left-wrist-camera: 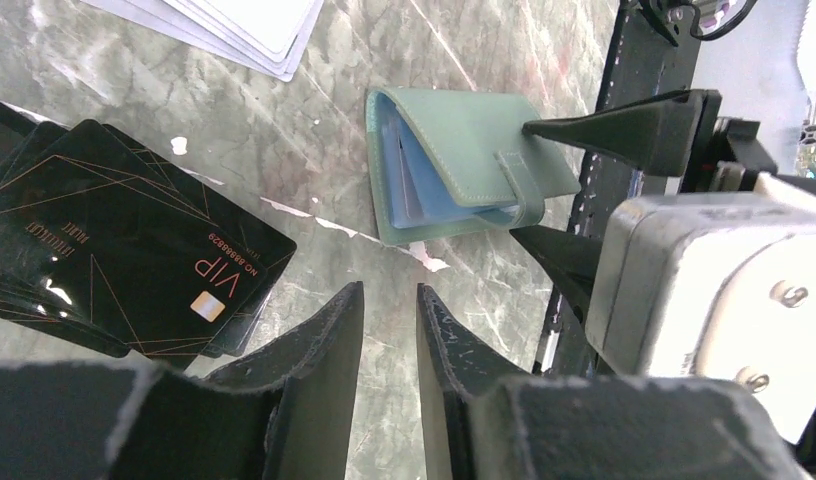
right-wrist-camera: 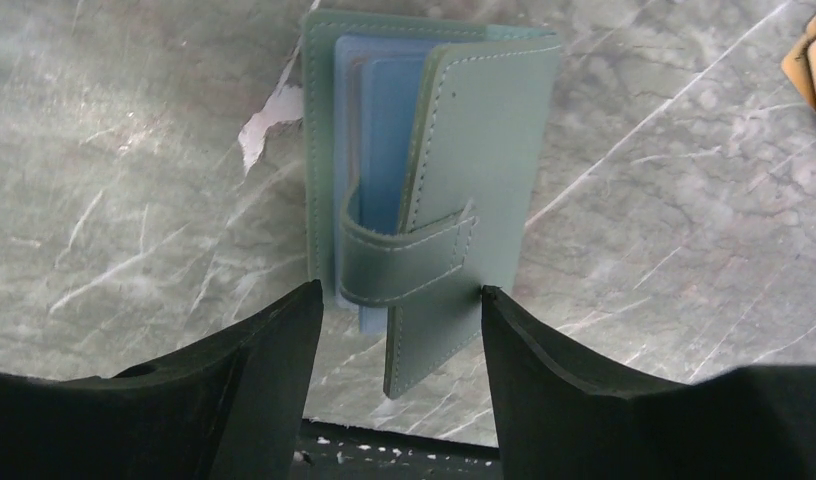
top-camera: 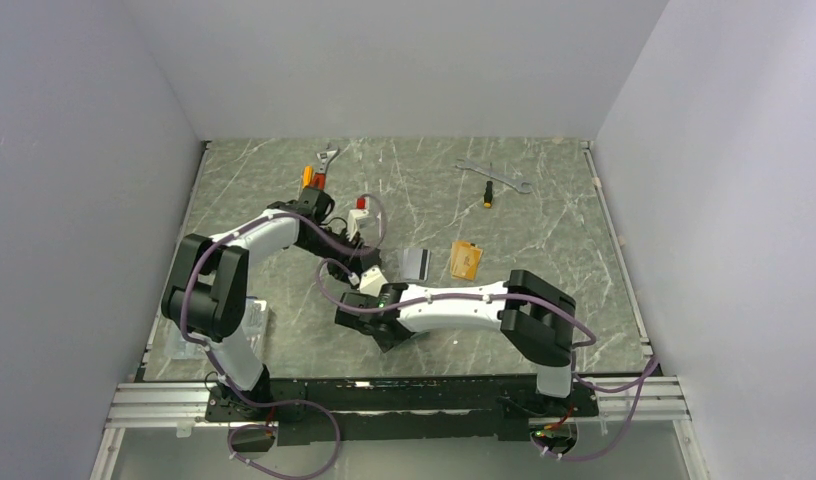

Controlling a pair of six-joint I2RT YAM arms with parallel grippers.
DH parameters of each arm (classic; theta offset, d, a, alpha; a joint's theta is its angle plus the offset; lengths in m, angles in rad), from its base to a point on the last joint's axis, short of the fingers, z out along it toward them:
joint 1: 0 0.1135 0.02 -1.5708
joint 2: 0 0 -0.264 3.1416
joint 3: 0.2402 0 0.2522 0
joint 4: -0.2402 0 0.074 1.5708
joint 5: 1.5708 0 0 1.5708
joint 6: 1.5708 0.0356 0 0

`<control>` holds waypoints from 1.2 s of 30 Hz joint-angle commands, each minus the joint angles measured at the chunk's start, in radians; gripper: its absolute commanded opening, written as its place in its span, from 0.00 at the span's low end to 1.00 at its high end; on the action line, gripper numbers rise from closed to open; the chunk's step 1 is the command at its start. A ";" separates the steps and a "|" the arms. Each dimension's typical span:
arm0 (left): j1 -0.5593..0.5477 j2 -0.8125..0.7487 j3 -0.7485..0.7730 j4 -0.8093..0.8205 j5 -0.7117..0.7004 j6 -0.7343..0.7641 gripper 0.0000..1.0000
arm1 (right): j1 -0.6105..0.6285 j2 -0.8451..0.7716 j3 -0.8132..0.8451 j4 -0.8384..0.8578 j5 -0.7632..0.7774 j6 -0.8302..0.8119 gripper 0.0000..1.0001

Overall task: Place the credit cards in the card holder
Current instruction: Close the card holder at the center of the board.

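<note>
The card holder (right-wrist-camera: pixel 434 170) is a sage-green fold-over wallet lying on the marble table, partly open, with blue sleeves showing and its snap tab across the front. My right gripper (right-wrist-camera: pixel 399 293) is open, its fingertips on either side of the holder's near end and loose flap. In the left wrist view the card holder (left-wrist-camera: pixel 464 160) lies ahead of my left gripper (left-wrist-camera: pixel 389 295), which is open by a narrow gap with only bare table between its fingers. A fan of black credit cards (left-wrist-camera: pixel 114 250) lies to its left. In the top view the arms cover the holder.
White cards (left-wrist-camera: pixel 234 25) lie beyond the black ones. A silver-grey card (top-camera: pixel 416 262) and orange cards (top-camera: pixel 466 260) lie right of the grippers. Two wrenches (top-camera: pixel 492 175) (top-camera: pixel 327 157) and a screwdriver (top-camera: pixel 488 195) lie at the back. The table's near edge (right-wrist-camera: pixel 404 435) is just below the right gripper.
</note>
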 commanded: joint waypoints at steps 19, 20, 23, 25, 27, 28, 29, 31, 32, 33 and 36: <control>0.105 -0.075 0.014 -0.032 0.088 0.034 0.31 | 0.021 0.091 -0.023 0.075 -0.059 -0.065 0.57; 0.107 -0.077 0.016 -0.035 0.091 0.035 0.31 | 0.020 0.084 -0.036 0.078 -0.048 -0.058 0.50; 0.109 -0.090 0.011 -0.029 0.098 0.032 0.31 | 0.000 0.037 -0.094 0.121 -0.052 -0.046 0.31; 0.109 -0.094 0.010 -0.033 0.099 0.035 0.31 | -0.017 0.005 -0.135 0.142 -0.040 -0.037 0.18; 0.111 -0.095 0.011 -0.041 0.103 0.042 0.31 | -0.032 -0.026 -0.154 0.157 -0.027 -0.036 0.02; 0.109 -0.095 0.011 -0.044 0.104 0.046 0.31 | -0.035 -0.040 -0.159 0.160 -0.014 -0.035 0.00; 0.110 -0.095 0.012 -0.048 0.105 0.047 0.31 | -0.036 -0.055 -0.161 0.164 -0.003 -0.035 0.00; 0.109 -0.095 0.011 -0.053 0.106 0.052 0.31 | -0.039 -0.090 -0.170 0.181 0.007 -0.041 0.00; 0.110 -0.097 0.011 -0.054 0.106 0.054 0.31 | -0.042 -0.112 -0.177 0.191 0.013 -0.041 0.00; 0.110 -0.097 0.010 -0.055 0.106 0.055 0.31 | -0.046 -0.134 -0.185 0.205 0.013 -0.043 0.00; 0.109 -0.098 0.007 -0.057 0.104 0.058 0.32 | -0.091 -0.234 -0.243 0.287 -0.052 -0.041 0.00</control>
